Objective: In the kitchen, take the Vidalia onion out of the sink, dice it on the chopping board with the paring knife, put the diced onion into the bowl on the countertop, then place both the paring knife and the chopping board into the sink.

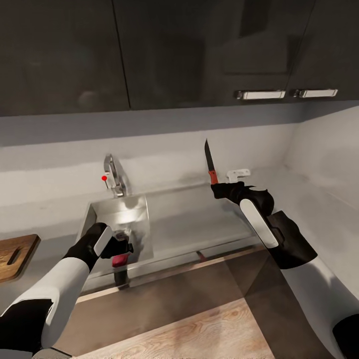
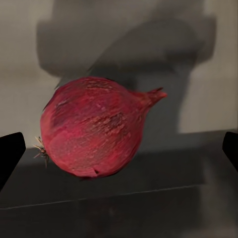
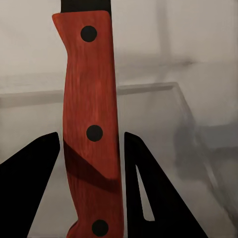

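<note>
Glossy black upper cabinets (image 1: pixel 164 50) hang over the grey countertop (image 1: pixel 309 199), and the steel sink (image 1: pixel 119 219) is set into it below the chrome tap (image 1: pixel 113 175) with its red-tipped lever.

The Vidalia onion (image 2: pixel 91 128), dark red with a dry tip and small root hairs, is between the fingers of the left gripper (image 1: pixel 121 248). In the head view this gripper is over the front edge of the sink, with a dark red shape at its tips. In the left wrist view the two fingers (image 2: pixel 10 153) stand wide apart and do not seem to touch the onion, so I cannot tell if it is really gripped.

The right gripper (image 1: pixel 218 190) is closed on the red handle of the paring knife (image 1: pixel 210 162), and the dark blade points up, above the drainboard. In the right wrist view both fingers press on the handle from two sides.

I judge that the step in hand is to bring the onion from the sink to the chopping board (image 1: pixel 15 255), which lies on the countertop at the far left. The next move asks the left arm to carry the onion there and set it steady, while the knife stays away from that arm.

Light wood floor (image 1: pixel 199 334) shows below the counter front.
</note>
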Controlling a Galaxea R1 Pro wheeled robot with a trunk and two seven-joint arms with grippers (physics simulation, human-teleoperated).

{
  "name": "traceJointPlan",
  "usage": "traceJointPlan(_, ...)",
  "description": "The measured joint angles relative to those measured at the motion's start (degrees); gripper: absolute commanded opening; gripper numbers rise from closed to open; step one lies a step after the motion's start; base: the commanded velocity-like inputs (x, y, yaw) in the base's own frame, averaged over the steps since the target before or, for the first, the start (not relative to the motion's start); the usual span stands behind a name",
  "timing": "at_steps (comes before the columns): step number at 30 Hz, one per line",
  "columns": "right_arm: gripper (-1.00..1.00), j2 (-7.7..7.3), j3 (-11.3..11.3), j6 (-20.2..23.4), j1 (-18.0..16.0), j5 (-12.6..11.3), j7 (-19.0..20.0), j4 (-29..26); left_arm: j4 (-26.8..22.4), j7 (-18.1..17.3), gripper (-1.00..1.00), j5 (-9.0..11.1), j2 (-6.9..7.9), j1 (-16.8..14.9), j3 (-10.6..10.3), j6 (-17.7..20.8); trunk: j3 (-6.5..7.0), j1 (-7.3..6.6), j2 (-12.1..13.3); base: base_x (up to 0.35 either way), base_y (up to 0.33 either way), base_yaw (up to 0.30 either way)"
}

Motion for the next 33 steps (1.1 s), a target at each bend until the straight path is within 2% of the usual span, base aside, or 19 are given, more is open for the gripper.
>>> traceJointPlan(12, -1.00, 0.03, 0.00, 0.00, 0.00, -0.01, 0.00, 0.00, 0.01, 0.00, 1.00, -0.01, -0.01, 0.00, 0.00, -0.23, -0.79, 0.00, -0.01, 0.000, 0.000, 0.000)
traceJointPlan(20, -1.00, 0.05, 0.12, -0.01, 0.00, -0.02, 0.00, 0.00, 0.13, 0.02, 1.00, -0.03, 0.00, 0.00, -0.24, -4.49, -1.05, 0.00, -0.01, 0.000, 0.000, 0.000)
traceJointPlan(28, -1.00, 0.18, 0.73, -0.07, 0.00, -0.03, 0.00, -0.18, 0.18, 0.06, 1.00, 0.01, 0.01, 0.00, -3.99, -7.73, -1.08, 0.00, -0.01, 0.000, 0.000, 0.000)
traceJointPlan(33, -1.00, 0.30, 0.73, -0.09, 0.00, -0.02, 0.00, -0.91, 0.19, 0.07, 1.00, 0.00, 0.13, 0.00, -4.62, -8.38, -1.09, 0.00, -0.01, 0.000, 0.000, 0.000)
